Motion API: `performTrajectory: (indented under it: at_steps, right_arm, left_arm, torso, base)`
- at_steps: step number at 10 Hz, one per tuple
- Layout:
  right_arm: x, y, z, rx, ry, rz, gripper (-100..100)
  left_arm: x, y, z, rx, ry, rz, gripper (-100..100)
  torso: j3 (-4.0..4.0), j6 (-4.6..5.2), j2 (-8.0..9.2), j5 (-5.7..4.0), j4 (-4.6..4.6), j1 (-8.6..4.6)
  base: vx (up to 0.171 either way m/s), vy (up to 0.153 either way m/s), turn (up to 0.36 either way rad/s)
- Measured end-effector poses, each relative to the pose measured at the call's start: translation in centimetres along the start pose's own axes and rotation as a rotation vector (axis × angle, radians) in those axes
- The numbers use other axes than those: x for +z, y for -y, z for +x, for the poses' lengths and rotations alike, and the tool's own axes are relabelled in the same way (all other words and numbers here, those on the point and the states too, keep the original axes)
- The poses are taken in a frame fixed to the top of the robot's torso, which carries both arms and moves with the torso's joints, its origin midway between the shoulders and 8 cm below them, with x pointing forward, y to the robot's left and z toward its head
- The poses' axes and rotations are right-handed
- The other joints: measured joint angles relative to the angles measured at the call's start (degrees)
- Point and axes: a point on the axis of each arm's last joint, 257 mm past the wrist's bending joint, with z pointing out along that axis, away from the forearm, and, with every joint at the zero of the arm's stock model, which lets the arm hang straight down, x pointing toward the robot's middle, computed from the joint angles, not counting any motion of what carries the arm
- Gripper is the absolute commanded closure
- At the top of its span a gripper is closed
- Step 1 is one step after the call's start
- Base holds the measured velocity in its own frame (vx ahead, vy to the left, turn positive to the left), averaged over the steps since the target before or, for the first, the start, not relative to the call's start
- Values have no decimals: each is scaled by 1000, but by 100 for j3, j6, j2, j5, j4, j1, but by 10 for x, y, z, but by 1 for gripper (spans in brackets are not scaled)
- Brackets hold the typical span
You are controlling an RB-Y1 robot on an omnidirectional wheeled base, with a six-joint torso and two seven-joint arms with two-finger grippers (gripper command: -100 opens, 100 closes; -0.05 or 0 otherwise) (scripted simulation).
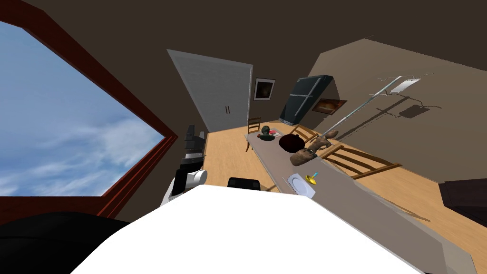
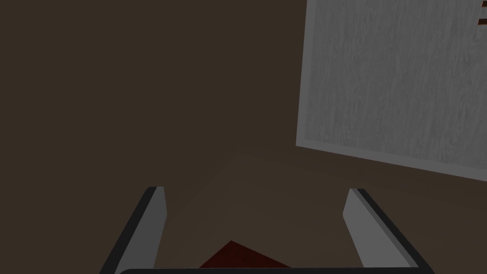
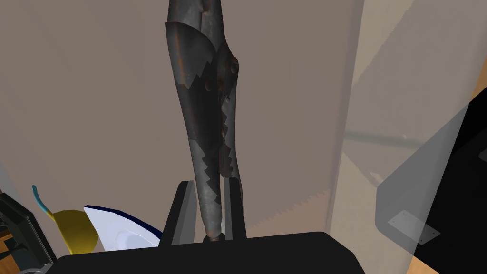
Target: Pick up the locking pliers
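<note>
The locking pliers [image 3: 209, 119] are dark, worn metal with rusty patches. My right gripper [image 3: 208, 209] is shut on the end of their handle, and the tool reaches away from the fingers [image 3: 184, 209] over the long taupe table [image 3: 95, 95]. I cannot tell whether the pliers rest on the table or hang above it. My left gripper [image 2: 254, 214] stands open with nothing between its fingers, and the left arm [image 1: 191, 179] is raised beside my chest near the window.
A white plate [image 3: 123, 232] [image 1: 302, 183] and a small yellow utensil with a teal handle lie on the table [image 1: 352, 195] close to my right gripper. Farther along are brown lumps [image 1: 304, 155] and a dark round pot [image 1: 290, 141]. Wooden chairs [image 1: 354, 161] stand along the far side.
</note>
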Motion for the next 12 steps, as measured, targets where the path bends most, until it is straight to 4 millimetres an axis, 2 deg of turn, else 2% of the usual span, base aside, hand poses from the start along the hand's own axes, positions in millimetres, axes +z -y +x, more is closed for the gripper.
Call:
performTrajectory:
  at_steps: [3,8,12]
  right_arm:
    - [12,17,-16,-14,10,-3,100]
    - [19,33,-27,-33,18,-5,100]
    - [28,58,-44,-35,30,1,100]
  left_arm:
    - [0,0,0,0,0,0,0]
    - [0,0,0,0,0,0,0]
    - [0,0,0,0,0,0,0]
  torso:
    - [-2,-2,-4,-2,1,-8]
    - [-5,0,-9,-1,-1,-17]
    - [0,1,-1,1,1,-6]
  base:
    - [-37,47,-42]
    - [-22,29,-30]
    - [-41,49,-51]
